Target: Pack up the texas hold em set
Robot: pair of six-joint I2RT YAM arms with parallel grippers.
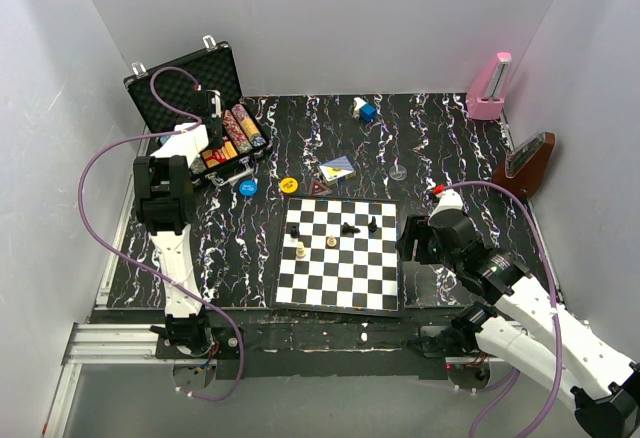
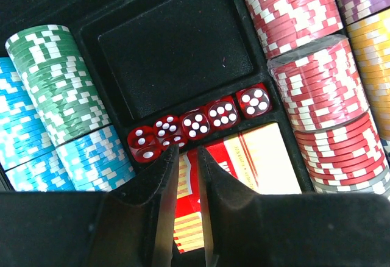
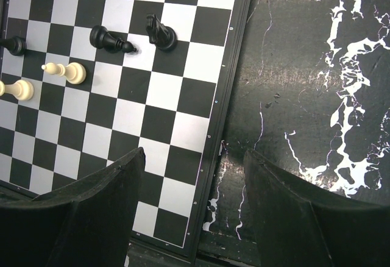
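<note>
The black case [image 1: 185, 83] stands open at the back left, with rows of poker chips [image 1: 240, 128] in its base. My left gripper [image 1: 212, 143] hangs inside it. In the left wrist view its jaws [image 2: 187, 157] stand a narrow gap apart, holding nothing, just above the red-yellow card box [image 2: 262, 157] lying in its slot. Several red dice [image 2: 207, 117] sit in a row beside an empty foam compartment [image 2: 177, 47]. A yellow disc [image 1: 288, 185] and a blue disc [image 1: 247, 187] lie on the table near the case. My right gripper [image 1: 410, 243] is open and empty [image 3: 194, 163].
The chessboard [image 1: 340, 258] with a few pieces lies front centre; its right edge [image 3: 222, 114] is under my right gripper. A blue-yellow card pack [image 1: 337, 168], a blue cube [image 1: 366, 111], a pink metronome [image 1: 490, 88] and a brown metronome [image 1: 527, 163] stand further back.
</note>
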